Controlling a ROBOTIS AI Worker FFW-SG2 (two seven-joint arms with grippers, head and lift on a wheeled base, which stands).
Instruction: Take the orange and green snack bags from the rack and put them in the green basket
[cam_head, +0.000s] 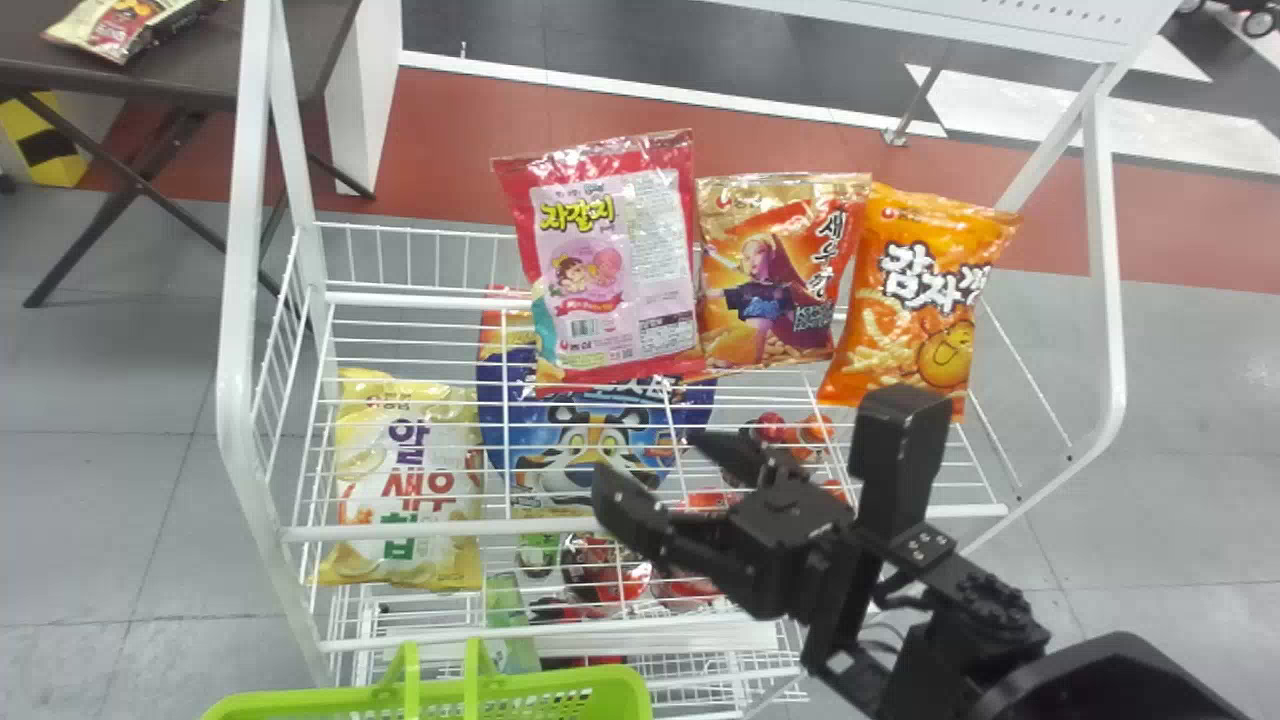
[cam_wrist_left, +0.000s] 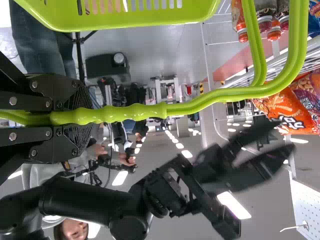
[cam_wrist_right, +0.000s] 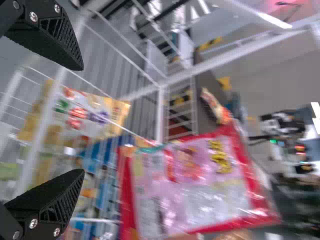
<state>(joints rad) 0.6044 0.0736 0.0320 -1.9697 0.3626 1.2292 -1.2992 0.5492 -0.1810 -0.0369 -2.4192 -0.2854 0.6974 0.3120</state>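
Where right gripper (cam_head: 655, 462) hangs: head view, below centre, fingers parted.
Left gripper (cam_wrist_left: 84, 116): closed on glossy, wavy green handle (cam_wrist_left: 131, 112).
Orange bag (cam_head: 915, 300): shiny, creased, head view's right.

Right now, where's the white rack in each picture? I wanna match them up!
Head view: the white rack spans the middle.
Left wrist view: the rack is beyond the basket handle, by an orange bag.
Right wrist view: the rack is beyond the right jaws, holding a pink bag.
Shared landmark: the right jaws, spread open.
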